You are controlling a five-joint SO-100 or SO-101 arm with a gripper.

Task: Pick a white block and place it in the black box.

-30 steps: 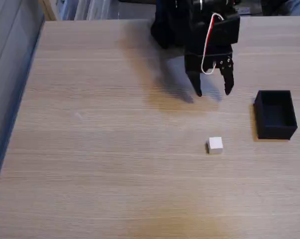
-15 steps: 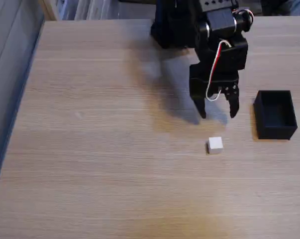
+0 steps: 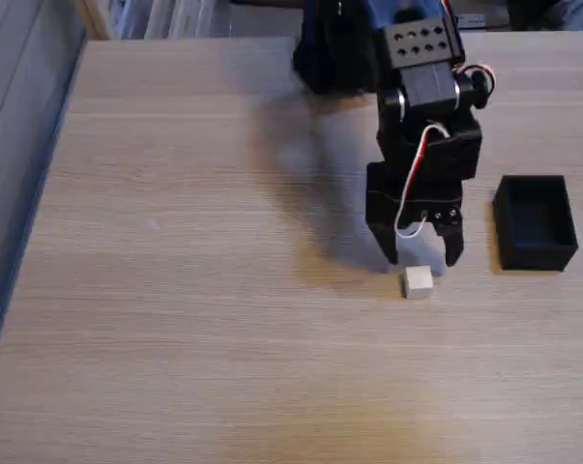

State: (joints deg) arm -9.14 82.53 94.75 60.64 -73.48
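A small white block [image 3: 418,281] lies on the wooden table [image 3: 194,290], right of centre in the fixed view. My black gripper [image 3: 422,257] hangs just above and behind it, open, its two fingertips straddling the block's far side with nothing held between them. The black box [image 3: 535,221] stands open-topped to the right of the gripper, apart from the block, and looks empty inside.
The arm's black base [image 3: 335,43] sits at the table's far edge, with a red and white cable [image 3: 415,184] looping down the wrist. The table's left edge [image 3: 35,193] drops off beside a grey floor strip. Bare tabletop stretches left and front.
The open gripper has come down and forward from the far side of the table toward the white block. Block and box have stayed in place.
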